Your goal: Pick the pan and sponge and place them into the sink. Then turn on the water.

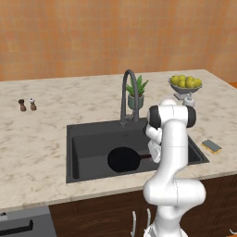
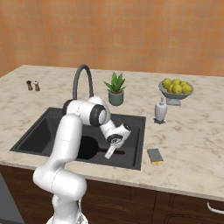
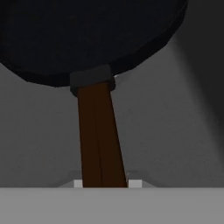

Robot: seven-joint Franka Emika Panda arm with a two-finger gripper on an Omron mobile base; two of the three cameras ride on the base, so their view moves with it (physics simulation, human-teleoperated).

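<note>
The black pan [image 1: 124, 159] lies flat on the floor of the dark grey sink [image 1: 74, 139], towards its right half. My gripper [image 2: 109, 153] reaches down into the basin and is shut on the pan's brown handle [image 3: 98, 135], which runs down between the fingers in the hand view, with the pan's round body [image 3: 87, 35] above it. The yellow sponge [image 1: 211, 146] rests on the counter just right of the sink [image 2: 26, 135], and also shows as the sponge [image 2: 155, 155]. No water shows at the arched faucet [image 1: 127, 95].
Behind the sink stand a potted plant [image 2: 115, 91] and a white bottle [image 2: 160, 110]. A bowl of lemons [image 2: 176, 89] sits at the back right. Two small shakers [image 1: 27, 105] stand far left on the counter.
</note>
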